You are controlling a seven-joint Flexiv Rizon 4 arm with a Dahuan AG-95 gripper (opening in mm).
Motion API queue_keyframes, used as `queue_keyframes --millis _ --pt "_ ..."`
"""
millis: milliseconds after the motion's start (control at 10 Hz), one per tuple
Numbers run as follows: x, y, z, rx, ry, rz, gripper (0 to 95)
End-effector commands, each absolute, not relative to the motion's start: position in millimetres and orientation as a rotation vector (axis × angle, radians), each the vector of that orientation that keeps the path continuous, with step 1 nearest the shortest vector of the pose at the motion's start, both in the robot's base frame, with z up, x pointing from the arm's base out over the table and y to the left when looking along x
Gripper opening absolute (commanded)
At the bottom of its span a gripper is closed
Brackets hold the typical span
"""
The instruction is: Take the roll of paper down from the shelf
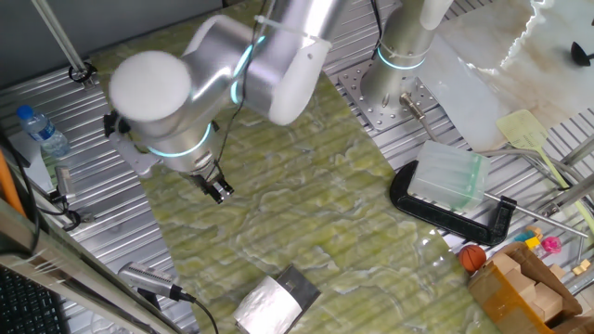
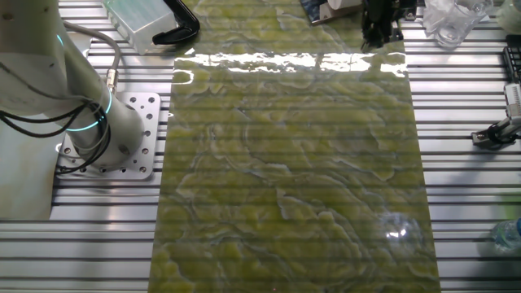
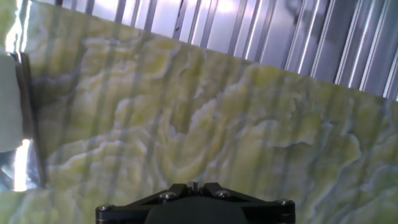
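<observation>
The roll of paper is a stubby white cylinder lying on the shiny dark grey shelf at the near edge of the green mat. In the hand view the roll shows at the left edge, with the shelf's rim beside it. In the other fixed view the roll is only partly seen at the top edge. My gripper hangs above the mat, up and to the left of the roll and well apart from it. Its jaws are together and hold nothing; it also shows in the other fixed view and the hand view.
A translucent plastic box rests on a black clamp at the right. A water bottle stands at the left. A cardboard box and small toys sit at the lower right. The arm's base is bolted at the back.
</observation>
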State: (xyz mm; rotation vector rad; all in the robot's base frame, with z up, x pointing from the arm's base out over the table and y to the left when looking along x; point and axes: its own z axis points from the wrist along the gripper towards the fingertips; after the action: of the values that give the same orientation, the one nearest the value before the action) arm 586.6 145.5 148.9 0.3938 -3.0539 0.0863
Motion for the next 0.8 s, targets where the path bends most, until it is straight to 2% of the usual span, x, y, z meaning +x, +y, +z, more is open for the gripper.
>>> queue_keyframes --millis 100,800 --pt "602.0 175.1 146.4 0.437 -3.079 0.100 38.0" --pt "647.7 219.7 164.8 0.468 -3.084 0.054 38.0"
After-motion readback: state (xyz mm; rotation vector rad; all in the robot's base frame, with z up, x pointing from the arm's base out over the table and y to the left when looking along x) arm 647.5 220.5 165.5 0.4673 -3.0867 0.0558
